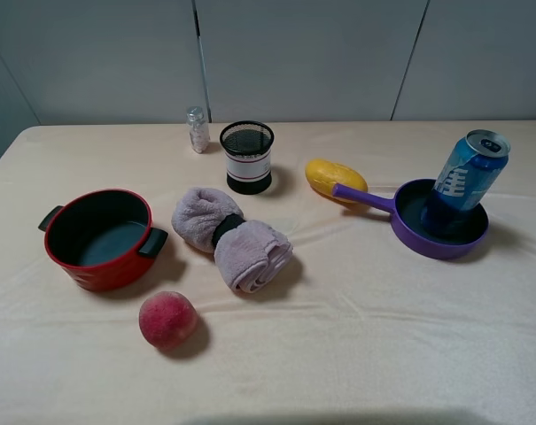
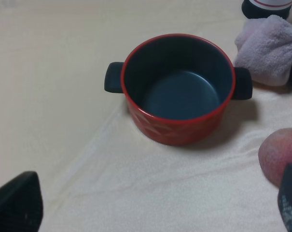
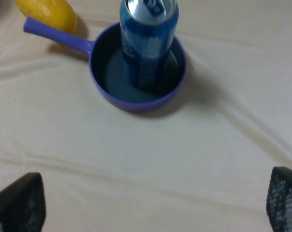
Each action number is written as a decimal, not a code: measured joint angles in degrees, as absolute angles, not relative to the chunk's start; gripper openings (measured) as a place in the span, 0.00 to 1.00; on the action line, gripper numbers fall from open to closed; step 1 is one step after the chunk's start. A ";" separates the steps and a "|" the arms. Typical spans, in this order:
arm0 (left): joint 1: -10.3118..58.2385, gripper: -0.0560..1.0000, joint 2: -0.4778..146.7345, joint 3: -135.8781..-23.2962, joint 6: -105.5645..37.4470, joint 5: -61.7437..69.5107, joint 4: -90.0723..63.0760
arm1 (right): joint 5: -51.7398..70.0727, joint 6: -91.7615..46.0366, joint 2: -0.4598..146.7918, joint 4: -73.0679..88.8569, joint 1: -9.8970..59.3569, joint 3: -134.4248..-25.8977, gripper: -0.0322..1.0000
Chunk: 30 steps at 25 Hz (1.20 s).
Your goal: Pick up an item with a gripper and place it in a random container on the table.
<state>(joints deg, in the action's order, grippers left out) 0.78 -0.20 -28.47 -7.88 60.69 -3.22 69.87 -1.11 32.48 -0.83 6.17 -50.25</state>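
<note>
Standing upright inside the purple frying pan (image 1: pixel 440 232) at about three o'clock on the cream-yellow table (image 1: pixel 356 354), the blue drink can (image 1: pixel 467 181) already looks placed, its base on the dark pan floor and its silver top clear of the rim. It should handle as a stiff, smooth cylinder, slippery under pressure and thin enough to dent; whether it is full or empty cannot be told, so its weight is uncertain. Mid-body across the label would be the sensible hold. Nearest, the right gripper (image 3: pixel 155 205) shows only two black fingertips spread wide at the edges of its wrist view, holding nothing and well short of the pan. The left gripper (image 2: pixel 155 203) is likewise spread wide and empty, facing the red pot (image 2: pixel 177 92) with the peach (image 2: pixel 281 154) beside it.
</note>
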 joint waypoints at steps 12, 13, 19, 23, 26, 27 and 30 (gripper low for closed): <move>0.78 0.99 -0.20 -28.47 -7.88 60.69 -3.22 | 67.67 2.62 10.74 -0.83 6.17 -34.79 0.70; 0.78 0.99 -0.20 -28.47 -7.88 60.69 -3.22 | 66.60 2.69 8.77 -0.83 6.17 -33.53 0.70; 0.78 0.99 -0.20 -28.47 -7.88 60.69 -3.22 | 63.43 2.75 1.34 -0.83 5.86 -30.79 0.70; 0.78 0.99 -0.20 -28.47 -7.88 60.69 -3.22 | 63.38 2.75 -0.35 -0.83 2.84 -30.72 0.70; 0.78 0.99 -0.20 -28.47 -7.88 60.69 -3.22 | 63.33 2.75 -0.42 -0.83 1.76 -30.62 0.70; 0.78 0.99 -0.20 -28.47 -7.88 60.69 -3.22 | 63.10 2.75 -0.42 -0.83 1.76 -30.62 0.70; 0.78 0.99 -0.20 -28.47 -7.88 60.69 -3.22 | 61.65 2.75 -0.42 -0.83 1.76 -30.12 0.70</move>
<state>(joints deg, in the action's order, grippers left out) 0.78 -0.20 -28.47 -7.88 60.69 -3.22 61.65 2.75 -0.42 -0.83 1.76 -30.12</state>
